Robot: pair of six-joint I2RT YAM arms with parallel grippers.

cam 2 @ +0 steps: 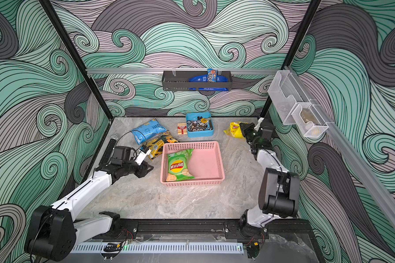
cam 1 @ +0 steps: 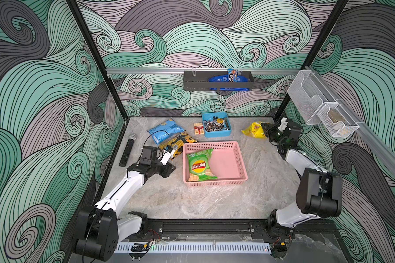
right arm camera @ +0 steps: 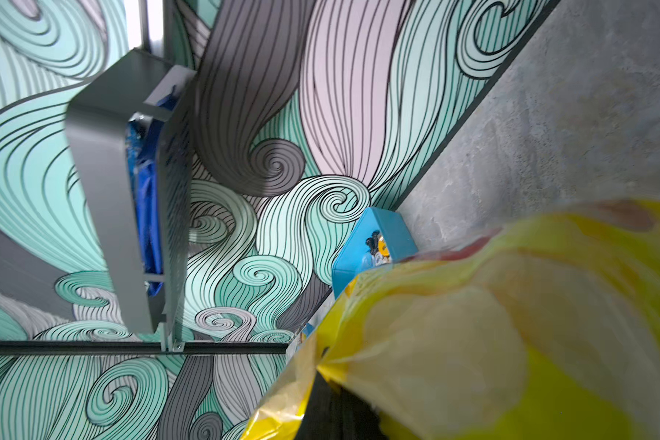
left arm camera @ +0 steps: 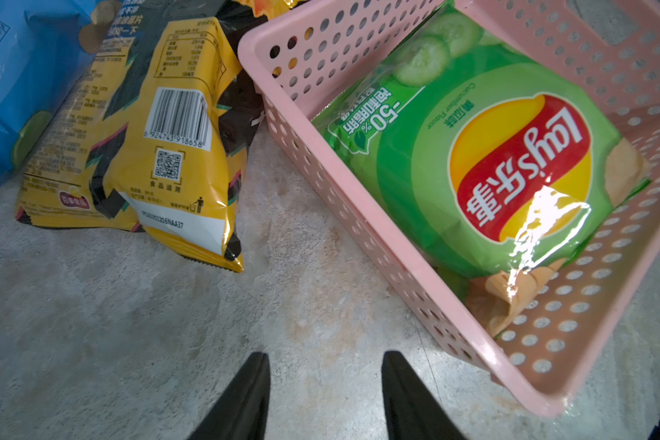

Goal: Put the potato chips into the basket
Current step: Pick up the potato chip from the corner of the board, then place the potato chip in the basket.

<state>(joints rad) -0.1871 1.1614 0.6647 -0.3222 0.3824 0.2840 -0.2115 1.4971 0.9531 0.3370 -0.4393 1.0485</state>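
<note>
Step in hand: the pick of the second bag. The right gripper [cam 1: 265, 130] is clamped tight on the edge of the puffy yellow foil chip bag [cam 1: 253, 130] at the far right of the table, near the back wall.
Right wrist view: yellow foil fills the lower corner, with one dark finger underneath it. Whether the bag has left the table I cannot tell.
Already in: the green foil chip bag [cam 1: 200, 166] lies flat in the left half of the shallow pink perforated plastic basket [cam 1: 242, 159].
Waiting outside: the black-and-yellow foil bag [cam 1: 178, 144] sits just beside the basket's far-left corner, and the light blue foil bag [cam 1: 165, 131] overlaps its far end.
Left gripper [left arm camera: 324, 358]: jaws partly apart and empty, hovering over bare table between the black-and-yellow bag and the basket wall.
Next move, as I read it: lift the yellow bag clear, carry it over the right rim and release it in the bare right half.
Watch for: slick foil sliding out of an edge pinch.
Surface: grey marble-look tabletop [cam 1: 192, 200], flat and matt.
Room: walls of green, grey and lilac swirls, with a dark grey slotted rack [cam 1: 193, 82] hung on the back rail.
</note>
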